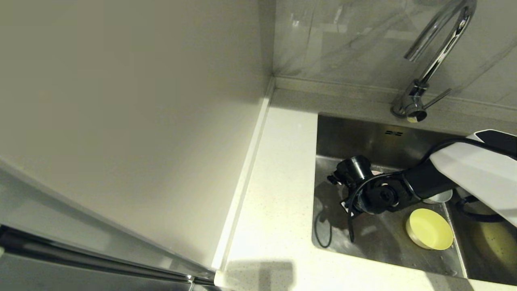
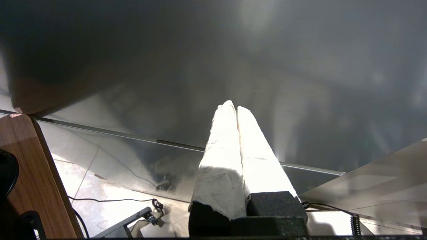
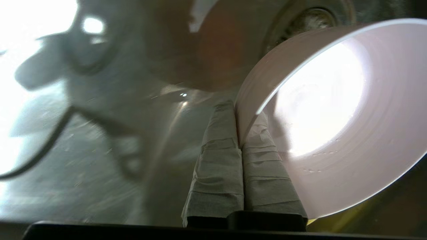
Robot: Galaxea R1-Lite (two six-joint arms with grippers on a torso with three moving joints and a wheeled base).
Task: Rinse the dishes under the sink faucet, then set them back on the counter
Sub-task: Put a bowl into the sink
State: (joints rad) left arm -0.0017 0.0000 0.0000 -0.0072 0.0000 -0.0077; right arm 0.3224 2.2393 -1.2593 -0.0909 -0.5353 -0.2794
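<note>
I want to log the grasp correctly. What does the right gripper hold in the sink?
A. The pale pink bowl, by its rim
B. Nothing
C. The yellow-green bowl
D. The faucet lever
A: the right gripper is shut on the rim of the pale pink bowl; the yellow-green bowl lies free in the sink.

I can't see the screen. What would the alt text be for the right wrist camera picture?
The robot's right hand pinches the rim of a tilted pale pink bowl between its two tape-wrapped fingers, low inside a steel sink. The round drain shows just behind the bowl.
</note>
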